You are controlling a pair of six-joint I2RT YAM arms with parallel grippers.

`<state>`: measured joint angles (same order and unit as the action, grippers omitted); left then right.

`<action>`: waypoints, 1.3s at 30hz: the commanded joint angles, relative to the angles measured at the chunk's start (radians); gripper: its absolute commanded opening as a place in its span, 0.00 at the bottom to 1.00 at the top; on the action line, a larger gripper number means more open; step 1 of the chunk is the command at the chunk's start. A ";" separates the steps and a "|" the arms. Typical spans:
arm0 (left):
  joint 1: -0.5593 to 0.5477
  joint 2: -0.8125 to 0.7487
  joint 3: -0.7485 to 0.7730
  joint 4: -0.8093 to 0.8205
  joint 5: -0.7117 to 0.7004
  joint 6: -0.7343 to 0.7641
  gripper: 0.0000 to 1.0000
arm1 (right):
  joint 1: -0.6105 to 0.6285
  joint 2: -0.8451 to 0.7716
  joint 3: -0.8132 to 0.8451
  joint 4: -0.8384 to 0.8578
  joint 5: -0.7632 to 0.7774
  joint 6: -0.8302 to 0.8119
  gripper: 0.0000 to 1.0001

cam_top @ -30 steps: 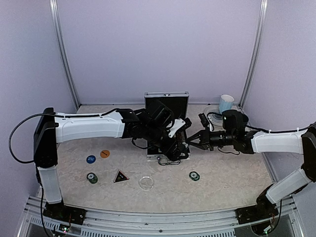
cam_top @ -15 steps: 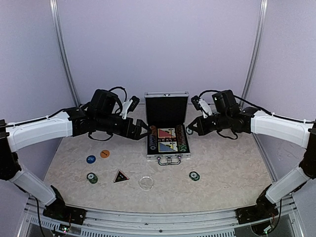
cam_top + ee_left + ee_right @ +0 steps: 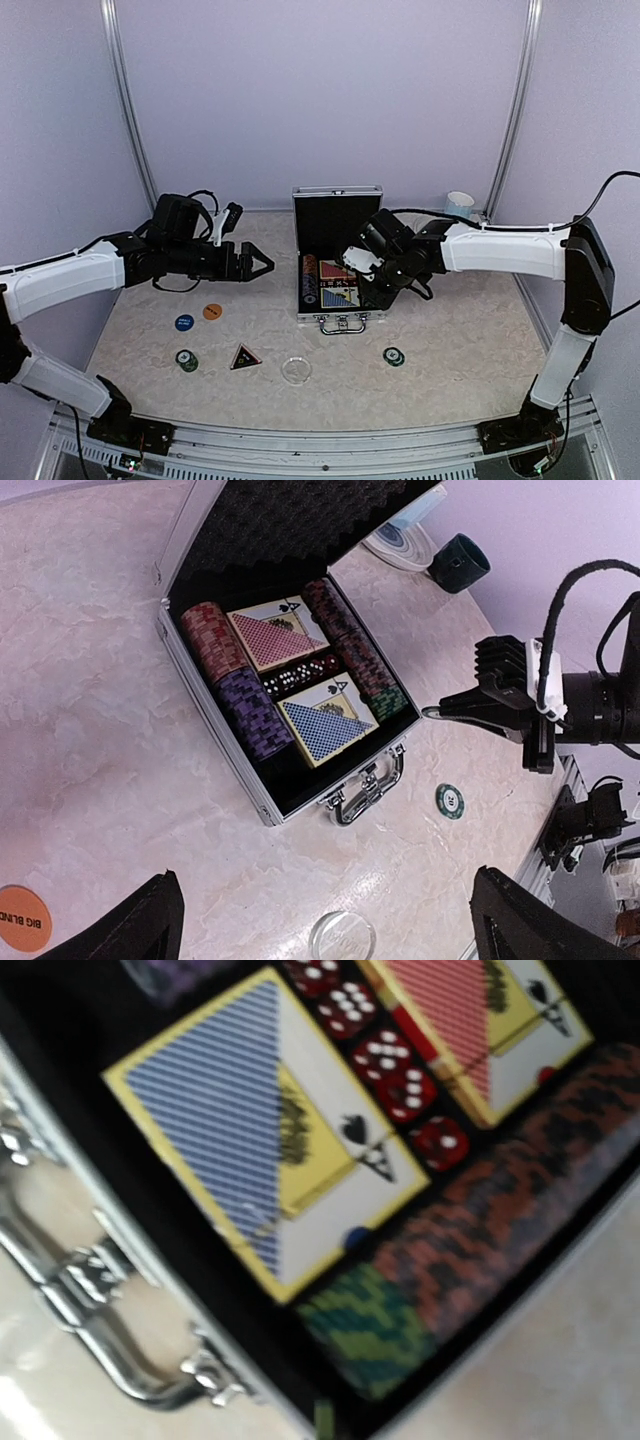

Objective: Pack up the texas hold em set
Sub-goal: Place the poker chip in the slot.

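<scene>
Marbled table [image 3: 470,335] carrying open briefcase [image 3: 337,218] centrally; blue disc [image 3: 183,322], orange disc [image 3: 212,312], green chip stack [image 3: 186,359], black triangle [image 3: 245,357] lying near left (clear disc [image 3: 296,371] alongside); second stack [image 3: 394,356] near right.

The case [image 3: 203,698] was silver, lined black. Its blue deck [image 3: 325,728] and red deck [image 3: 275,635] wore hatching; the dice [image 3: 385,1055] were red, white-spotted. At its eight o'clock lay an orange disc [image 3: 212,312] and a blue disc [image 3: 184,323].

The left arm comes in from the left side, forearm roughly level. The left end effector [image 3: 262,266] points right with its fingers spread wide. The right arm reaches in from the right, elbow high, forearm angled toward centre, wrist bent down. The right end effector [image 3: 372,288] is closed, tip low.
</scene>
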<state>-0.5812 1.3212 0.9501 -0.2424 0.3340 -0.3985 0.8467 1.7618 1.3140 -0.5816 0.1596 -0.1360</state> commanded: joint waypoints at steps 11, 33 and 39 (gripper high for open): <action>0.038 -0.035 -0.060 0.069 0.048 -0.015 0.99 | 0.031 0.036 0.086 -0.093 0.112 -0.175 0.00; 0.041 -0.019 -0.074 0.081 0.045 -0.021 0.99 | 0.048 0.107 0.065 -0.044 0.112 -0.269 0.00; 0.041 -0.018 -0.081 0.086 0.042 -0.024 0.99 | 0.048 0.124 0.072 -0.044 0.115 -0.285 0.00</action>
<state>-0.5491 1.3064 0.8833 -0.1829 0.3744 -0.4179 0.8837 1.8572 1.3827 -0.6365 0.2634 -0.4030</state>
